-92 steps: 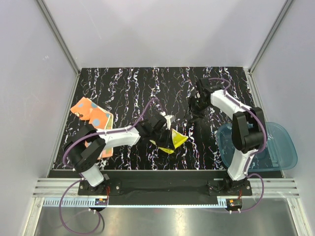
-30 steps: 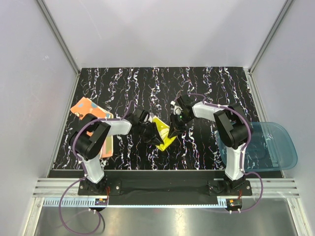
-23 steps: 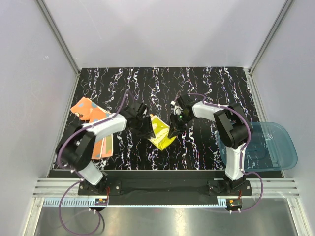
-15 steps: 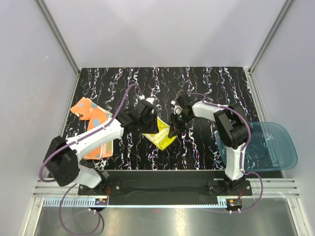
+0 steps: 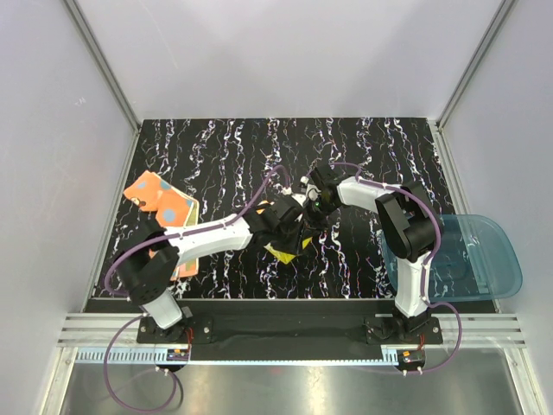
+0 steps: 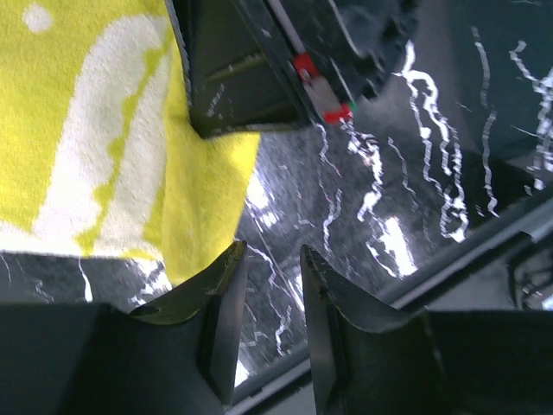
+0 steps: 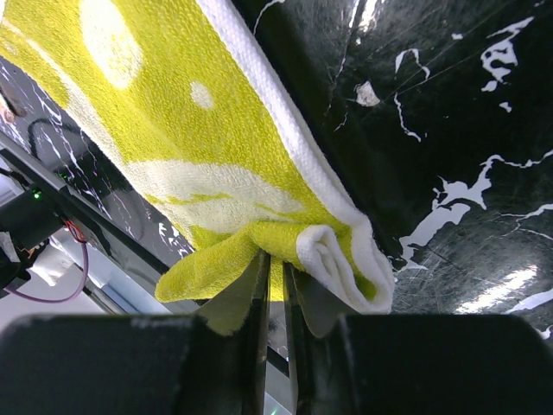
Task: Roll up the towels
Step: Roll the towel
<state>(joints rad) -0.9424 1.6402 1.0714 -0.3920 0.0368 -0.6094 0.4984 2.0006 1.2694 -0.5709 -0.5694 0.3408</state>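
The yellow towel (image 5: 288, 249) lies mid-table, mostly hidden under my two grippers. My right gripper (image 5: 308, 221) is shut on its folded, white-edged corner (image 7: 333, 255), and yellow cloth (image 7: 190, 147) stretches away from the jaws (image 7: 275, 259). My left gripper (image 5: 291, 226) hovers beside it, open, with only the table between its fingers (image 6: 270, 252). The yellow towel's edge (image 6: 104, 130) lies just left of its left finger. The orange towel with blue dots (image 5: 164, 202) lies at the left, partly under the left arm.
A translucent blue tray (image 5: 492, 264) hangs over the table's right edge. The right gripper's dark fingers (image 6: 251, 78) show close ahead in the left wrist view. A metal rail (image 5: 276, 333) runs along the near edge.
My left arm has swung right, from the towel's left side to over the towel next to the right gripper, and its jaws have opened a little. The right gripper has kept its hold.
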